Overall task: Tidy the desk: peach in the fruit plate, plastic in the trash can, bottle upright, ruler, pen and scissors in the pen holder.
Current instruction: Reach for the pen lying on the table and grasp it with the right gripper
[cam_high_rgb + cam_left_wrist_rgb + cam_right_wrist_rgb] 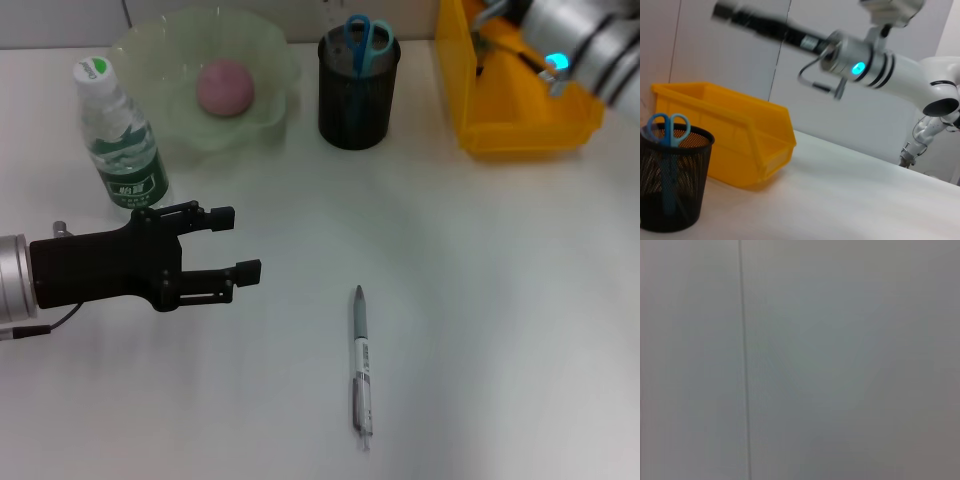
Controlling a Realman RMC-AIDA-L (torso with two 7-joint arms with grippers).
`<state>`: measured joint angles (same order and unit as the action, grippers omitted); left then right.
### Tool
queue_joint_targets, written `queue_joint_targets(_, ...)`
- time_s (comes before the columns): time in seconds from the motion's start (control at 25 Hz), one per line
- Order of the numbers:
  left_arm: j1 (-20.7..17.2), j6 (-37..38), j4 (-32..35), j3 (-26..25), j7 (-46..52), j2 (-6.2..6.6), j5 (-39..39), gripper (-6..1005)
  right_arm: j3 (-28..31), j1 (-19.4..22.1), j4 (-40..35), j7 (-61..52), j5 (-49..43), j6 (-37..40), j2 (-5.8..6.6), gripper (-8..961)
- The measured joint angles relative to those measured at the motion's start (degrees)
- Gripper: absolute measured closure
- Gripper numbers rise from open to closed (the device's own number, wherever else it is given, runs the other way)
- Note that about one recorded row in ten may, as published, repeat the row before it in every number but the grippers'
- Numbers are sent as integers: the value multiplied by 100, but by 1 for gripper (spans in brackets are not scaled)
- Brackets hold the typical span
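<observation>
the desk is smooth, matt white. the trash can is glossy yellow plastic. the pen holder is black metal mesh. the fruit plate is translucent pale green plastic, the peach matt pink. the bottle is clear plastic, crinkled, with a printed green label.
</observation>
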<state>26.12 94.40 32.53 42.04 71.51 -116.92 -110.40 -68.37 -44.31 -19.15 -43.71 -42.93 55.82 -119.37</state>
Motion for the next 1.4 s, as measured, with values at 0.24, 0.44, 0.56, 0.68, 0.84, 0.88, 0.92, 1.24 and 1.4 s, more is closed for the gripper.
queue_joint_targets(0.24,16,0,0,0,-91,-24,0,170,-21,901,-1284,-1234,-495,1601,264,136)
queue_joint_targets(0.44,2,9,-4,8,-184,-32,1,170,152,978,-2201,-3098,-2258,2576,839,135)
queue_joint_targets(0.56,2,34,-5,11,-185,-33,1,170,680,688,-2447,-3837,-3636,3270,1009,135)
queue_joint_targets(0.68,18,90,-4,11,-140,-13,-2,170,1062,419,-2571,-4155,-4560,3833,1087,135)
queue_joint_targets(0.84,36,142,-1,-3,-7,78,-22,170,1289,-66,-2700,-4380,-5869,4449,1175,136)
queue_joint_targets(0.88,36,147,-1,-5,4,84,-20,170,1283,-210,-2732,-4399,-6236,4549,1179,136)
queue_joint_targets(0.92,34,165,0,-7,72,105,-8,170,1250,-430,-2783,-4372,-6843,4648,1128,136)
queue_joint_targets(1.24,36,169,9,-15,275,117,2,170,703,-1068,-2847,-3795,-8472,4619,574,136)
queue_joint_targets(1.4,17,166,5,-28,292,117,2,170,277,-1175,-3027,-3296,-9072,4405,137,136)
